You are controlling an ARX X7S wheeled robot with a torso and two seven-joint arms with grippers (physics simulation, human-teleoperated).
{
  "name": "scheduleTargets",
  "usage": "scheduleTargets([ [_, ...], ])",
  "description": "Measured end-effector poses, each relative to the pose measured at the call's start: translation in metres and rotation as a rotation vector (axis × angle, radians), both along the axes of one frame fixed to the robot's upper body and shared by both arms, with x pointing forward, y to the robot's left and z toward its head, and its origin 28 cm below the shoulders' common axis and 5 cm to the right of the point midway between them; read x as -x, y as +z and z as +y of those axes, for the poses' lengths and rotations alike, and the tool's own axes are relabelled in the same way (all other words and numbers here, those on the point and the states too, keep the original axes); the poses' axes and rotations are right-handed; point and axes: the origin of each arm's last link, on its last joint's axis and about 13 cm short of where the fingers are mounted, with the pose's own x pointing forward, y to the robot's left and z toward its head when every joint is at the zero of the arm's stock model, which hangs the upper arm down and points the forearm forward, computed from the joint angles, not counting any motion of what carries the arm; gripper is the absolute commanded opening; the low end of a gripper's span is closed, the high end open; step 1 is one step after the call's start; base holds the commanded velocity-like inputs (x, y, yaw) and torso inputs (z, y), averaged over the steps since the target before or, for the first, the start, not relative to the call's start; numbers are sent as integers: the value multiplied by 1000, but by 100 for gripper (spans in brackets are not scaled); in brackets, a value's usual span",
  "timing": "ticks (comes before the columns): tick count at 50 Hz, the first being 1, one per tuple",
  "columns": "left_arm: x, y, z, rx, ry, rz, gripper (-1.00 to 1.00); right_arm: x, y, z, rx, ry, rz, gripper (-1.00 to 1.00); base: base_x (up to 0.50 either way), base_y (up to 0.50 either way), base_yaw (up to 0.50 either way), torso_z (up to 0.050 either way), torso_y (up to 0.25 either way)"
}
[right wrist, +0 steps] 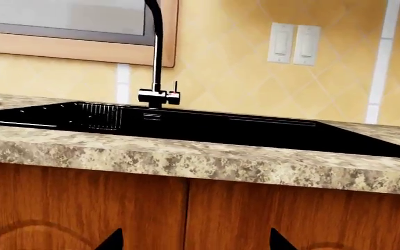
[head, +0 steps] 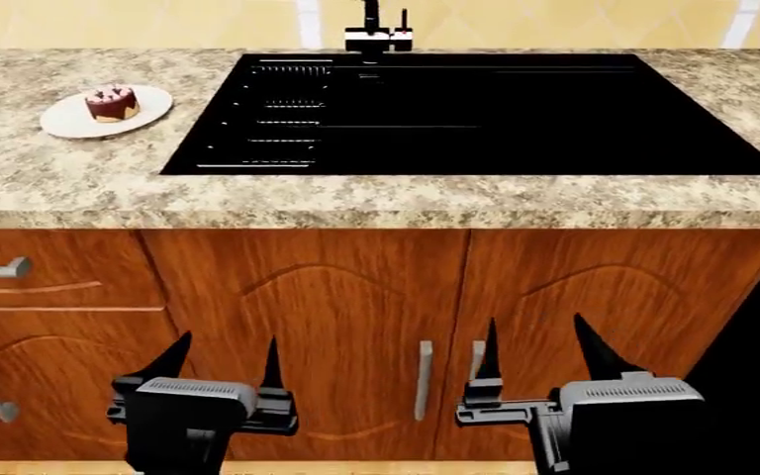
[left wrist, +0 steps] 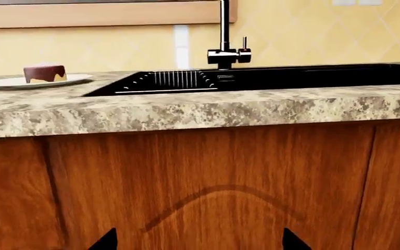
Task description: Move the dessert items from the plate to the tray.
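Note:
One small dark-brown cake (head: 112, 102) with pale frosting sits on the round white plate (head: 70, 124) at the far left of the counter; both also show in the left wrist view, the cake (left wrist: 45, 73) on the plate (left wrist: 5, 82). I see only this one cake. The tray is out of view. My left gripper (head: 222, 358) and right gripper (head: 534, 348) are both open and empty, held low in front of the cabinet doors, below the counter's edge. Only their fingertips (left wrist: 106, 240) (right wrist: 113, 240) show in the wrist views.
A black sink (head: 486, 119) with a drainer fills the counter's middle, with a dark faucet (head: 377, 30) behind it. The speckled stone counter (head: 380, 203) overhangs wooden cabinet doors (head: 340, 327) with metal handles (head: 424, 378). Wall switches (right wrist: 294, 44) are on the tiled backsplash.

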Motion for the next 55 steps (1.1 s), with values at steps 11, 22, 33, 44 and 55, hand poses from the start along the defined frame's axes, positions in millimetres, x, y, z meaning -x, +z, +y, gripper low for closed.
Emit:
scheduleTargets([
  [11,1,0,-2,-1,-21,7,100,1,9,5,11,59,-22,100,-50,500,0,0,0],
  [22,5,9,4,-20,-31,0,100,-9,41,12,19,208,-76,100,0,500,0,0,0],
  [33,5,52,11,-29,-3,-90,100,-20,75,9,31,328,-88,100,0,500,0,0,0],
  [44,-9,105,19,-27,2,-115,100,-38,102,4,30,452,-24,100,31,500,0,0,0],
  [55,-34,150,28,-21,-62,-115,100,-68,125,4,53,529,27,100,416,396,0,0,0],
])
